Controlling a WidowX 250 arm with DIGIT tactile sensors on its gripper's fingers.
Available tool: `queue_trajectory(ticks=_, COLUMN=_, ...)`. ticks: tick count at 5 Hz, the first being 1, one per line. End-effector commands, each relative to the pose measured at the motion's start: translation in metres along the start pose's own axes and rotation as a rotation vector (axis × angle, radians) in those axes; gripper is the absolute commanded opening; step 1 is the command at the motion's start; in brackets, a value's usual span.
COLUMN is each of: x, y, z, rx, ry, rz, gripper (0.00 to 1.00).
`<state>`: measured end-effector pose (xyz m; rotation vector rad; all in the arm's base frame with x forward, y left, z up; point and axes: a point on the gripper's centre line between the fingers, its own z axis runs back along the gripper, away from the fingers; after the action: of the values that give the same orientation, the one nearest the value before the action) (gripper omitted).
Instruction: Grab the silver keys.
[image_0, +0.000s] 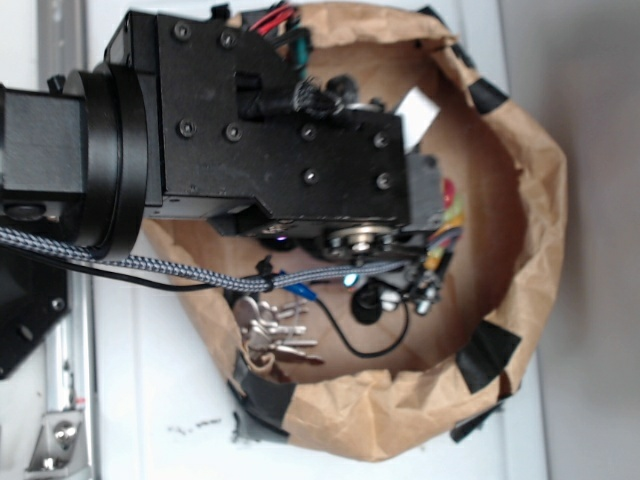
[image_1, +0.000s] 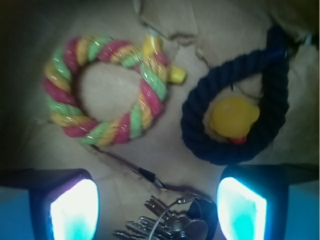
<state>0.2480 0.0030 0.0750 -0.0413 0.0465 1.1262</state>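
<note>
The silver keys (image_1: 172, 222) lie on the brown paper at the bottom of the wrist view, several shiny keys on a thin wire ring. They sit between my two glowing fingertips, a little right of the middle. My gripper (image_1: 157, 210) is open, its pads (image_1: 75, 210) wide apart and touching nothing. In the exterior view the keys (image_0: 270, 332) lie near the bag's lower left rim, and the black wrist block (image_0: 270, 120) covers most of the bag's inside and hides my fingers.
A multicoloured rope ring (image_1: 107, 90) lies at upper left. A navy rope loop (image_1: 240, 100) encircles a yellow rubber duck (image_1: 232, 117) at upper right. All rest inside a brown paper bag (image_0: 520, 180) with black tape patches. A black cable (image_0: 370, 340) loops by the keys.
</note>
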Motion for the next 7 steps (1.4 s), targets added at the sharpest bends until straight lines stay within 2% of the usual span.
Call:
queue_trajectory(ticks=1, x=-0.0133, y=-0.0035, z=-0.0107, rx=-0.002, ry=0.128, rz=-0.035, gripper=1.0)
queue_trajectory(ticks=2, x=-0.0166, y=-0.008, z=-0.0023, rx=-0.031, ry=0.188, rz=-0.085, gripper=1.0)
queue_trajectory(ticks=7, x=-0.0166, y=-0.008, z=-0.0023, rx=-0.031, ry=0.188, rz=-0.085, gripper=1.0)
